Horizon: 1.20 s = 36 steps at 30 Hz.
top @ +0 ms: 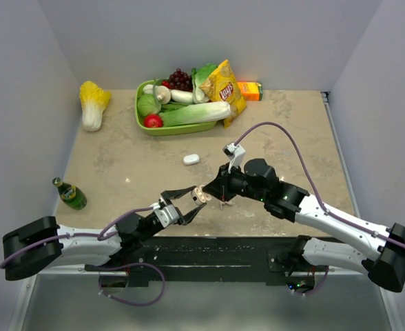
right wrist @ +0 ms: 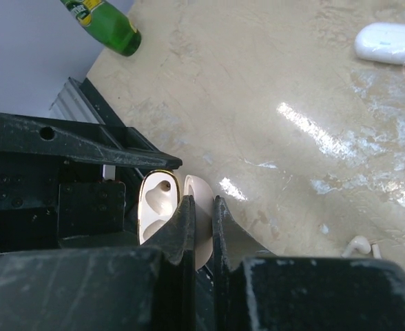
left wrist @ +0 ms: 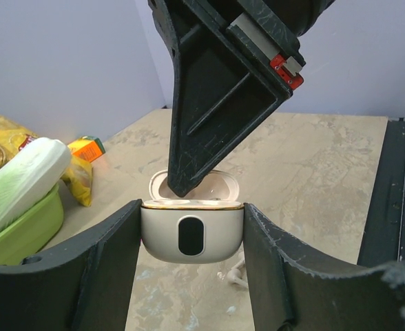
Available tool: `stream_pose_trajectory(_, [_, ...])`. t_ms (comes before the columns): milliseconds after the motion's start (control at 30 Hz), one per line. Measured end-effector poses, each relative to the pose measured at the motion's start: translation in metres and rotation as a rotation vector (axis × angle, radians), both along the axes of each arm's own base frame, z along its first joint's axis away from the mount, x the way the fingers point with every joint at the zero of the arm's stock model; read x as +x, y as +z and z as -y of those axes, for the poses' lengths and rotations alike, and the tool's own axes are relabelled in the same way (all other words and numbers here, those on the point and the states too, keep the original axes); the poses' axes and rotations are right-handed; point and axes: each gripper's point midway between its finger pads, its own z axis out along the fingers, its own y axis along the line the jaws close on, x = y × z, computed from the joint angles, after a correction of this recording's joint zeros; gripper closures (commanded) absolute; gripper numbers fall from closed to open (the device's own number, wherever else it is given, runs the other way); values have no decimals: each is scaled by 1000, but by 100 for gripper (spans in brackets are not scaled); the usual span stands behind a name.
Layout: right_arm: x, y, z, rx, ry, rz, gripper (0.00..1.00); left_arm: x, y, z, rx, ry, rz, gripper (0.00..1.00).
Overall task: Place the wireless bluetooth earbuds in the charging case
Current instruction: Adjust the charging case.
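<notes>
Counting one open case (left wrist: 192, 234), one closed case (right wrist: 388, 43).

The charging case (left wrist: 192, 234) sits in the left gripper (top: 189, 200), with an earbud (left wrist: 233, 276) on the table (top: 292, 131) near it.

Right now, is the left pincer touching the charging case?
Touching. In the left wrist view the left pincer clamps the charging case, fingers flat against both sides.

The charging case (left wrist: 192, 238), lid open, is clamped between the left gripper (left wrist: 192, 215) fingers. The right gripper (left wrist: 180, 187) tip meets the case's open top. One earbud (left wrist: 233, 276) lies on the table (left wrist: 313, 158) just below the case.
</notes>
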Motion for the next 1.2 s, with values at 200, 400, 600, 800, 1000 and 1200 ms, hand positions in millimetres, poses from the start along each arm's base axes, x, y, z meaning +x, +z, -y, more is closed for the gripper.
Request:
stream_pose_trajectory(200, [7,31,14,-20,-16,121,100,5,27,-4,-90,29,-1,0])
stream_pose_trajectory(400, [7,49,22,-45,-1,192,100,11,34,-8,-129,69,-24,0])
stream_pose_trajectory(600, [5,50,31,-102,27,255,100,11,41,-9,-168,59,-74,0])
stream_pose_trajectory(800, [-3,71,45,-162,83,407,100,-11,48,6,-214,-103,-198,0])
stream_pose_trajectory(1000, [-15,88,32,-218,177,514,100,-29,30,20,-158,-276,-301,2])
stream_pose_trajectory(1200, [-27,68,29,-303,254,517,100,-30,24,26,-123,-376,-370,17])
